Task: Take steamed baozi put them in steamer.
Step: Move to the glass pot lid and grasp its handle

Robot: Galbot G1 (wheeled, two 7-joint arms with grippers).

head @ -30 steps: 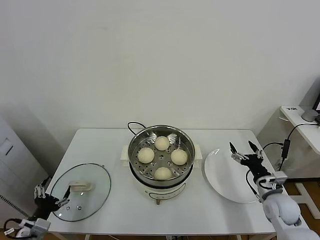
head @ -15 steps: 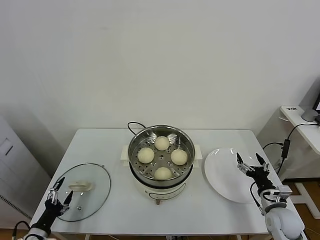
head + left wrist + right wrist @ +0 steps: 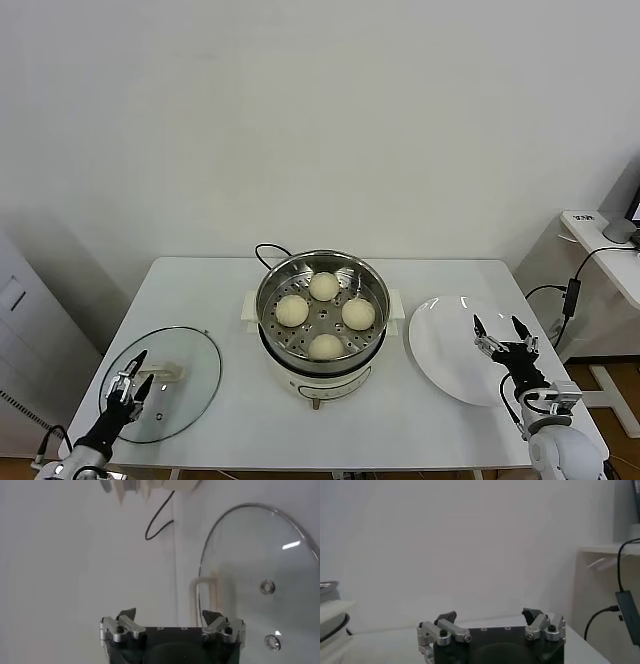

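Note:
Several pale cream baozi (image 3: 326,316) lie in the shiny steel steamer (image 3: 276,283) on its cream cooker base at the table's middle. My left gripper (image 3: 134,374) is open and empty, low at the front left over the glass lid (image 3: 185,375). My right gripper (image 3: 503,332) is open and empty, low at the front right over the edge of the empty white plate (image 3: 440,350). In the left wrist view my gripper (image 3: 169,615) points past the lid (image 3: 260,570). In the right wrist view my gripper (image 3: 491,616) faces the wall, with the steamer's edge (image 3: 330,602) at one side.
A black cord (image 3: 268,252) runs behind the cooker. A side table with cables (image 3: 590,250) stands at the far right. A grey cabinet (image 3: 20,330) stands left of the table.
Both arms have come down, and the right one has drawn back toward the table's front right corner. The left gripper has turned to point forward over the lid. The baozi have not moved.

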